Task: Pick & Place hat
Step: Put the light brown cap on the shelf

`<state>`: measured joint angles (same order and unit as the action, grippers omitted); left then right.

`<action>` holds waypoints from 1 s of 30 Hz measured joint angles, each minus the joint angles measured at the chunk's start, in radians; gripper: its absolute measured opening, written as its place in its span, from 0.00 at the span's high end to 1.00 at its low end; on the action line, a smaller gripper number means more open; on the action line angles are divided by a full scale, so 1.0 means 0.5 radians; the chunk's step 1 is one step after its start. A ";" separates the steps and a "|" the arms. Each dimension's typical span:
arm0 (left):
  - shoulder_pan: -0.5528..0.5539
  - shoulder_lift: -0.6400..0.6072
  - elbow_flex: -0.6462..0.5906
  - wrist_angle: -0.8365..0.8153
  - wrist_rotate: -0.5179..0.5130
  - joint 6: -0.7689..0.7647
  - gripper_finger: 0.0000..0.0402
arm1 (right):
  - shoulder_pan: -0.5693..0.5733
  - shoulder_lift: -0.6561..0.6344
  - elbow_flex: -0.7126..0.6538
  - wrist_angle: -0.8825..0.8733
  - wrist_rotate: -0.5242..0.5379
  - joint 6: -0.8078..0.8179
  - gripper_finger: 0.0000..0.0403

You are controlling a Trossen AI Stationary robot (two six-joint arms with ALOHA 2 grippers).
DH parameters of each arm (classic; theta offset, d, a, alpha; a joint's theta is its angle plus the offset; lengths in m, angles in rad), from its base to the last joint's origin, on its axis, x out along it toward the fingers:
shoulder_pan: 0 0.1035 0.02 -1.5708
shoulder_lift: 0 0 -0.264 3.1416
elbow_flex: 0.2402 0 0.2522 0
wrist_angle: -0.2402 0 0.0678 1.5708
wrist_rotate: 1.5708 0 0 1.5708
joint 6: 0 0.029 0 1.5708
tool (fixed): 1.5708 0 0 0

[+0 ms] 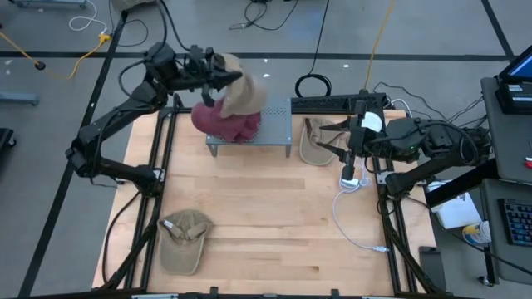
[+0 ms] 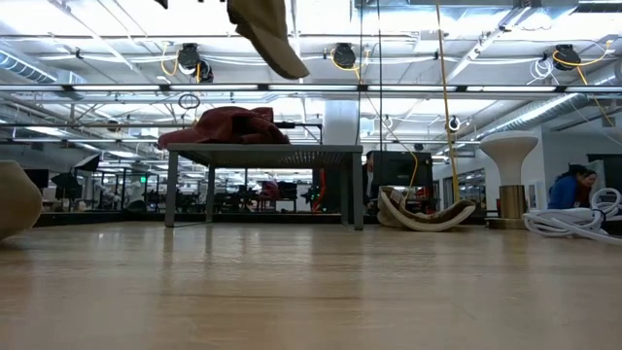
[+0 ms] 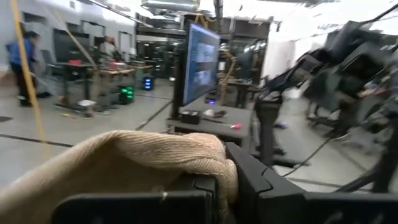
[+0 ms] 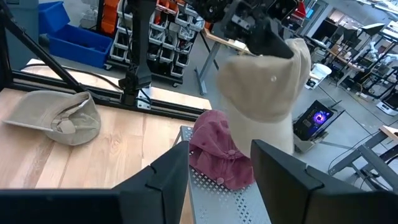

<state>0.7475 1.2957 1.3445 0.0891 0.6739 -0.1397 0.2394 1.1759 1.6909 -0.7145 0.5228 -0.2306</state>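
While the left gripper [image 1: 214,73] hangs near the top of the overhead frame, left of centre, its fingers are pinched tight on a beige hat [image 1: 243,91], and the hat dangles in the air right over the small grey metal stand [image 1: 249,141]. In the left wrist shot you can see the tan fabric bunched up between the two dark fingers [image 3: 261,186], so yeah, it's properly clamped. From table level the hat [image 2: 267,34] shows up at the top of the frame, clearly above the stand [image 2: 262,154] and not touching it. A dark red hat [image 1: 226,123] already sits on top of that stand, slumped toward its left half. Another beige hat [image 1: 184,239] lies on the wooden table [image 1: 266,208] in the lower left of the overhead frame, well apart from everything else, and a fourth one [image 1: 317,141] lies upside down just right of the stand. The right gripper [image 1: 347,148] sits at the right of centre in the overhead view, just beside that upside-down hat, with its fingers spread apart and nothing between them. There's also a white cable [image 1: 353,218] trailing over the right side of the table.
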 joint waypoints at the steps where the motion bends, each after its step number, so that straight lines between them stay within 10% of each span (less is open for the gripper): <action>1: -0.013 0.005 0.000 -0.013 -0.039 0.041 0.96 | 0.000 0.000 0.000 0.000 0.000 0.000 0.59; 30: -0.191 0.774 0.991 -1.237 -0.199 1.569 0.96 | -0.001 0.000 0.000 0.000 -0.001 -0.417 0.59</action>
<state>0.6520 1.6826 1.8400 -0.5294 0.5743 0.6447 0.2390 1.1760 1.6908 -0.7147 0.5224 -0.4391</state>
